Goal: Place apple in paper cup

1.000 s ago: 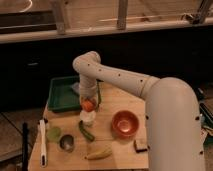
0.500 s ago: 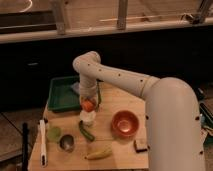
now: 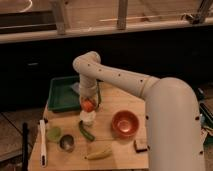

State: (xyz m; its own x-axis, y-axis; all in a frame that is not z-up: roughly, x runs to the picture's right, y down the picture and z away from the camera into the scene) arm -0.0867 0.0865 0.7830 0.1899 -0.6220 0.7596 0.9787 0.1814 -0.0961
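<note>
The apple (image 3: 88, 105) is a small red-orange fruit held at the tip of my gripper (image 3: 88, 103), which reaches down over the middle of the wooden table (image 3: 115, 155). The gripper is shut on the apple. Directly beneath it stands the paper cup (image 3: 87, 118), small and white, with the apple hanging just above or at its rim. I cannot tell whether the apple touches the cup. My white arm (image 3: 125, 80) sweeps in from the right and covers the table's right side.
A green tray (image 3: 62, 93) lies at the back left. An orange-red bowl (image 3: 125, 123) sits right of the cup. A dark green vegetable (image 3: 86, 131), a light green round thing (image 3: 53, 133), a grey metal cup (image 3: 66, 143), a banana (image 3: 99, 152) and a brown block (image 3: 141, 145) lie in front.
</note>
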